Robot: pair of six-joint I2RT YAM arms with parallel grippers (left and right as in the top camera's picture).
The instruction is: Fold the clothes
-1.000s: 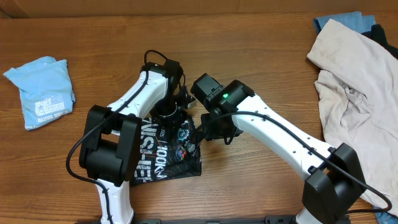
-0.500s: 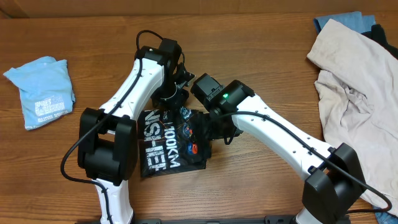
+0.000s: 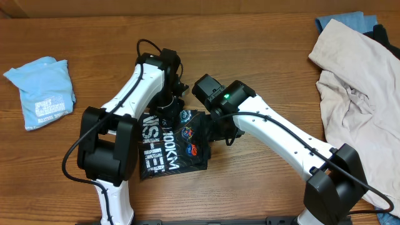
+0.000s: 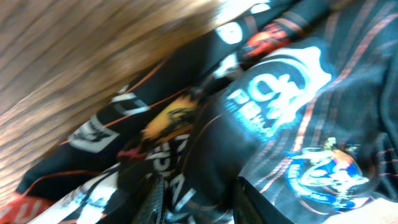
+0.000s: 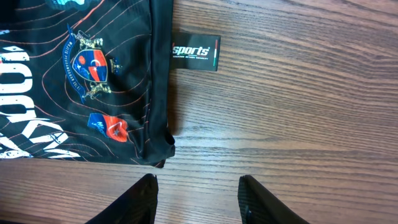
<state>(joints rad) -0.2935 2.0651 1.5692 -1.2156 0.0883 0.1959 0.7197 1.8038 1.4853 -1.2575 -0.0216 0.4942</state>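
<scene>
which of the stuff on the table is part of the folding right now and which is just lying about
In hand now:
black T-shirt, folded up small between the arms
left claw, right over its print
right claw, open, beside its edge

Lying about, untouched:
folded light-blue top, far left
cream top, crumpled, far right
blue cloth poking out behind the cream top

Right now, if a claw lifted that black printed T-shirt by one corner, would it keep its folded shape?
Probably not. The black T-shirt looks floppy: its layers ripple and bunch in the left wrist view, so it would likely droop and unfold. It seems light, thin cloth lying flat on the wooden table. Pushed, it would probably wrinkle rather than slide whole.
</scene>
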